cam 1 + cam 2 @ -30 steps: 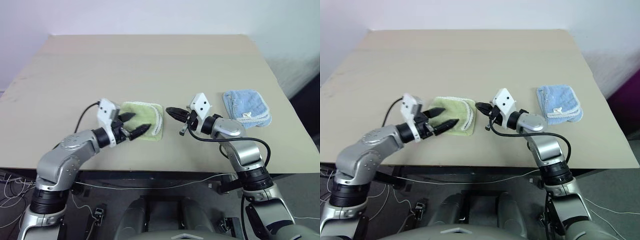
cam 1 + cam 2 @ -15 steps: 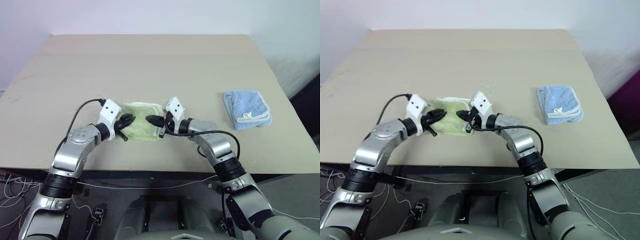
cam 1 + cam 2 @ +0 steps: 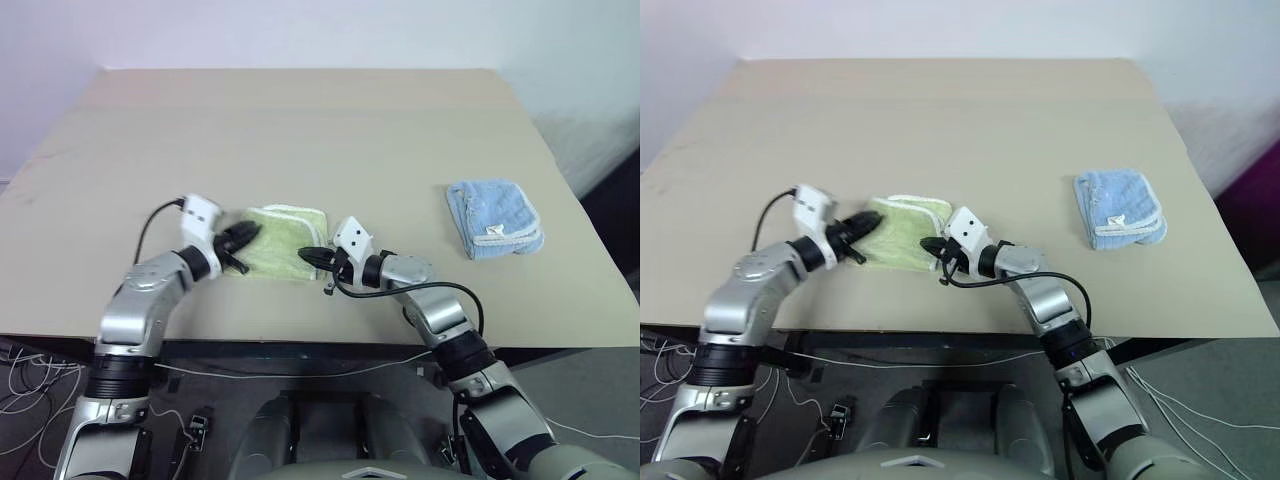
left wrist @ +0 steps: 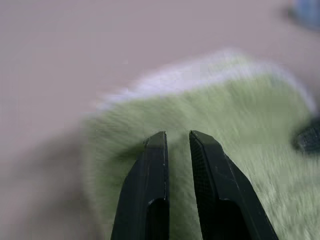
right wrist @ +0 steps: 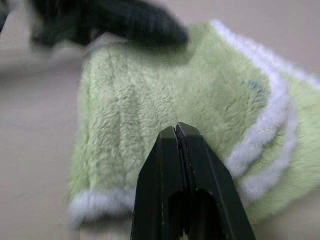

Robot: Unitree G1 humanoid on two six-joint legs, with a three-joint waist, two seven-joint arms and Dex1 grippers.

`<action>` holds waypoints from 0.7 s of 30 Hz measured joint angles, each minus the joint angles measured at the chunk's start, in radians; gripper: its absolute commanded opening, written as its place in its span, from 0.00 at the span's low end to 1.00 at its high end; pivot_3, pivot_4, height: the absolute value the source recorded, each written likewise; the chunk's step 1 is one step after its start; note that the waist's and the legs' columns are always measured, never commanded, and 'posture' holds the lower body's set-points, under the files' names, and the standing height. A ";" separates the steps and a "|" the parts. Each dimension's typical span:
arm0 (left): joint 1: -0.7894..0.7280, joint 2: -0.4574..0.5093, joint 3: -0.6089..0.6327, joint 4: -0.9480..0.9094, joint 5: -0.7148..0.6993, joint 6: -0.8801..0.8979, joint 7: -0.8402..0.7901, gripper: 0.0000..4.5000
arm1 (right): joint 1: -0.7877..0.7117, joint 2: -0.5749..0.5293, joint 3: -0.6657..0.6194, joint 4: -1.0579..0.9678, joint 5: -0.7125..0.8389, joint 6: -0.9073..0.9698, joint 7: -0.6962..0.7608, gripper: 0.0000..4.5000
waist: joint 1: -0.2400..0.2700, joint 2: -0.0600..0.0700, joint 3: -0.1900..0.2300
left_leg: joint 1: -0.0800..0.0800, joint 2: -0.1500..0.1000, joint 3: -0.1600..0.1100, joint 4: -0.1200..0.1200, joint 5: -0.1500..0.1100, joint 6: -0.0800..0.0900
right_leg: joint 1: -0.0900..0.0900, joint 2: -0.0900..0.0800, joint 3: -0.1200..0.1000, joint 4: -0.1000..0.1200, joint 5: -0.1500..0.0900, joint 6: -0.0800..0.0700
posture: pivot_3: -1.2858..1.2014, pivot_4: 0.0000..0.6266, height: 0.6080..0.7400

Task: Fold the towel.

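Note:
The towel [image 3: 283, 240], light yellow-green with white edging, lies folded on the table near the front edge. My left gripper [image 3: 248, 234] lies level at its left edge. In the left wrist view its fingers [image 4: 156, 150] stand almost together, over the towel's [image 4: 235, 120] pile at that edge. My right gripper [image 3: 306, 254] is shut, its tip resting on the towel's near right corner. The right wrist view shows its joined fingertips [image 5: 179, 126] over the green cloth [image 5: 145, 95], with the left gripper dark and blurred beyond it.
A light blue towel [image 3: 493, 218] lies folded toward the table's right side. The beige table [image 3: 300, 130] stretches bare behind the towel. Black cables run from both wrists back to the forearms.
My left gripper has closed from wide open and shifted to the towel's left edge. My right gripper, shut throughout, has come left and down onto the towel's near right corner.

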 measured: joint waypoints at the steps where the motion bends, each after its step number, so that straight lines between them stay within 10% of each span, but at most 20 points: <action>1: -0.008 0.000 0.050 -0.004 -0.054 0.044 0.013 0.17 | 0.003 -0.012 -0.007 -0.027 0.001 0.002 0.001 0.00 | 0.000 0.000 0.000 | 0.000 0.000 0.000 0.000 0.000 0.000 | 0.000 0.000 0.000 0.000 0.000 0.000 | 0.52 0.24 1.00; 5: -0.014 0.012 0.194 0.006 -0.212 0.228 0.059 0.30 | 0.007 -0.039 -0.039 -0.097 0.007 0.013 -0.007 0.00 | 0.000 0.000 0.000 | 0.000 0.000 0.000 0.000 0.000 0.000 | 0.000 0.001 0.000 0.000 0.000 0.000 | 0.52 0.24 1.00; 14: -0.021 0.056 0.256 0.191 -0.365 0.467 0.003 0.99 | 0.018 -0.040 -0.037 -0.109 0.007 0.022 -0.016 0.00 | 0.002 0.000 0.000 | 0.000 0.000 0.000 0.000 0.000 0.000 | 0.000 0.001 0.000 0.000 0.000 0.000 | 0.52 0.24 1.00; 21: -0.086 0.078 0.179 0.288 -0.351 0.523 -0.046 0.99 | 0.029 -0.034 -0.037 -0.117 0.007 0.021 -0.032 0.00 | 0.003 0.000 0.000 | 0.000 0.000 0.000 0.000 0.000 0.000 | 0.000 0.001 0.000 0.000 0.000 0.000 | 0.52 0.24 1.00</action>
